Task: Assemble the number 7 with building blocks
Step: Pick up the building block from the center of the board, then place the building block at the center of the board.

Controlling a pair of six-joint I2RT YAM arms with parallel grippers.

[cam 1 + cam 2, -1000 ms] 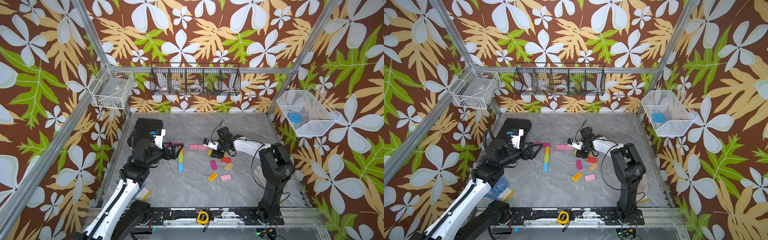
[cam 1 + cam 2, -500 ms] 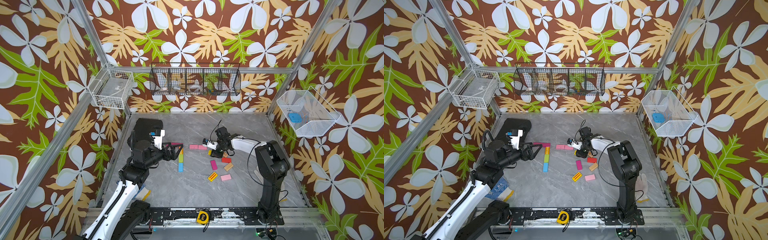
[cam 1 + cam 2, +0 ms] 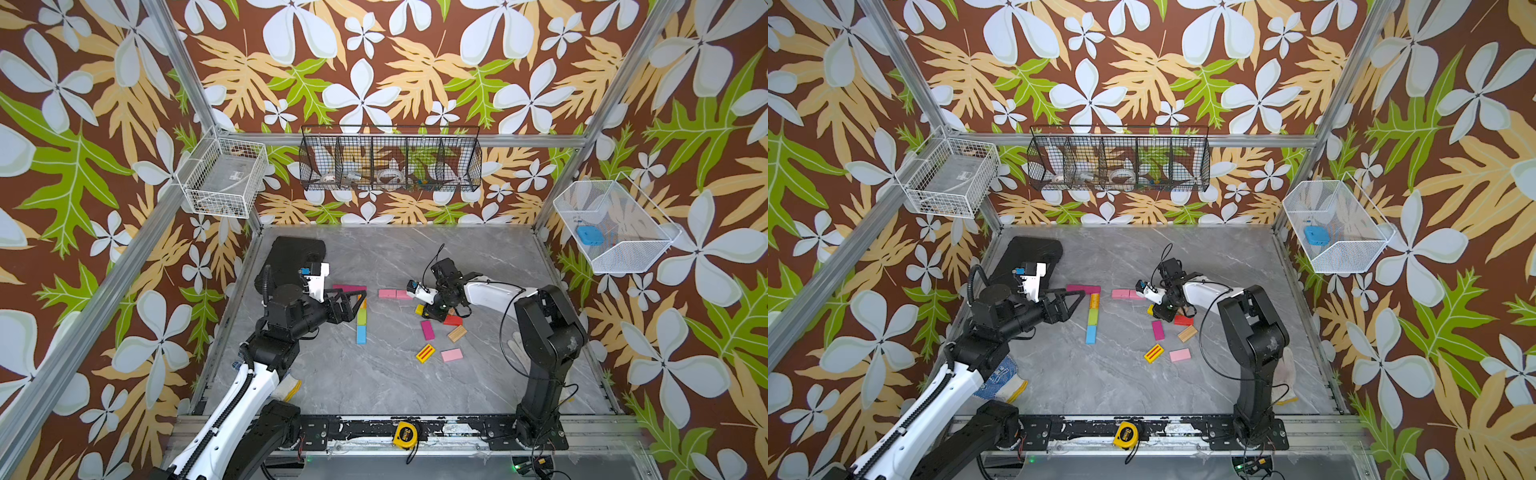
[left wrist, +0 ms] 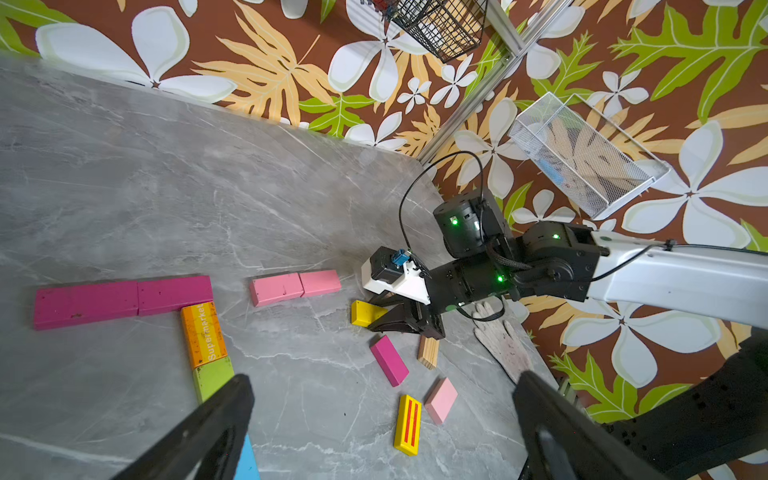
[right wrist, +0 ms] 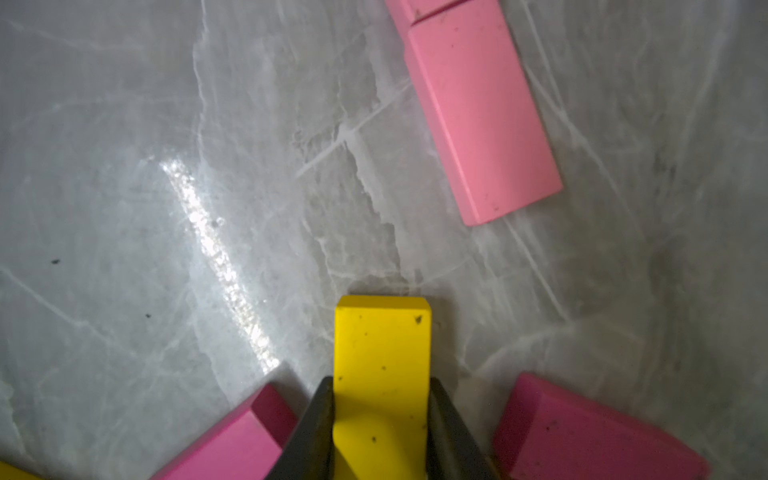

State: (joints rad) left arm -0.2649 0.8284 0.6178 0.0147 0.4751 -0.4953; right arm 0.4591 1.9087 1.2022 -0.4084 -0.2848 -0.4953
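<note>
The right jaws were clenched on the long sides of a plain yellow block (image 5: 380, 353), a flat painted slab with softly bevelled edges and dark specks in its matt paint, lying on the surface right under them. Just ahead of those jaws lay two pale pink blocks (image 4: 276, 289) end to end, and close around them a loose magenta block (image 4: 389, 359), a red block (image 3: 452, 320) and a bare wooden block (image 4: 428, 352) with visible grain. A little farther out were a yellow block with red stripes (image 4: 408, 424) and a single pink block (image 4: 441, 400). The left jaws were spread wide with nothing between them, hanging by the figure. That figure already read as a 7. Two magenta blocks (image 4: 85, 303) made the top bar. An orange block (image 4: 204, 334) printed "Supermarket", a green block (image 4: 212, 378) and a blue block (image 3: 361, 334) ran down from the bar's end nearer the right jaws. By my reckoning that shape was fully built, and the yellow block was to go below the end of the pink pair, the start of a second 7. The grey surface (image 3: 374, 386) was marble-patterned and glossy, throwing a streak of glare.
</note>
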